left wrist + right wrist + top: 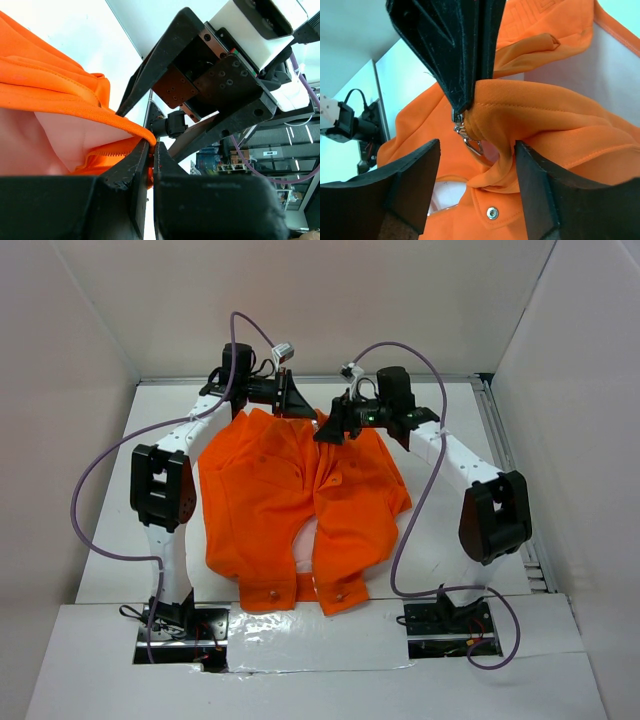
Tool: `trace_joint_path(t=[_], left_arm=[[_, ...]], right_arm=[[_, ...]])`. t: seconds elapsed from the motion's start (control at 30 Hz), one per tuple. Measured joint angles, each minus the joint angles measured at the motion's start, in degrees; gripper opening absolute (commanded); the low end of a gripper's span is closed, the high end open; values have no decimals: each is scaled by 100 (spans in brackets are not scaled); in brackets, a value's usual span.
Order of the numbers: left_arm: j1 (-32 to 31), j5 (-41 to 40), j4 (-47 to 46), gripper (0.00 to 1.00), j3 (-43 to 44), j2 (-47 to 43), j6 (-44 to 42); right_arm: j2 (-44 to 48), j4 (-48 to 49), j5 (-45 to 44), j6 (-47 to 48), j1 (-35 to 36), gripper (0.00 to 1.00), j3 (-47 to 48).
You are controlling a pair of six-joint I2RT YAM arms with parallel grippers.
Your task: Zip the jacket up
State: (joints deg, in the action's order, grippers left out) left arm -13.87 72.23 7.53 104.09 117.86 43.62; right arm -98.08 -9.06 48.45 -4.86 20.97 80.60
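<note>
**Left gripper clamped on the jacket's front edge, right gripper spread around the zipper pull**

Your bright orange, long-sleeved fabric jacket (300, 510) lies on the white table (440, 570) between the two arms. Its lower band faces the arm bases and its collar end is on the far side. Near the bases the two front panels stand apart, with a pale gap between them. Both grippers meet close together over the collar end.

Your left gripper (151, 148) has its fingers clenched on the orange front edge. They pinch the fabric just above a run of orange zipper teeth (107, 156), with the pale pinkish-white lining (50, 145) showing beside them. In the right wrist view this gripper comes down from the top of the picture. Its tips hold a fold of cloth directly above the small metal zipper pull (470, 141).

Your right gripper (476, 150) has its fingers released and spread. One sits on each side of the pull and the bunched fold below it. The finger on the right of that picture is just beside the fold, but you cannot tell whether it touches the cloth. A round silver snap (492, 213) sits on an orange tab low between the two fingers.
</note>
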Motion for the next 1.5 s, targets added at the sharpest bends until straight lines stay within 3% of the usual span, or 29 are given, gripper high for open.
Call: trace_joint_path(t=[0.43, 0.63, 1.1, 1.5], left_arm=[[59, -50, 28, 0, 0, -63, -20], [61, -50, 26, 0, -2, -68, -15], [61, -35, 11, 0, -44, -184, -13], [61, -7, -17, 0, -133, -184, -13]], right_arm=[[658, -59, -448, -192, 11, 70, -330], [859, -59, -199, -304, 24, 70, -339], [256, -66, 74, -369, 81, 67, -160], [195, -28, 282, -426, 107, 56, 13]])
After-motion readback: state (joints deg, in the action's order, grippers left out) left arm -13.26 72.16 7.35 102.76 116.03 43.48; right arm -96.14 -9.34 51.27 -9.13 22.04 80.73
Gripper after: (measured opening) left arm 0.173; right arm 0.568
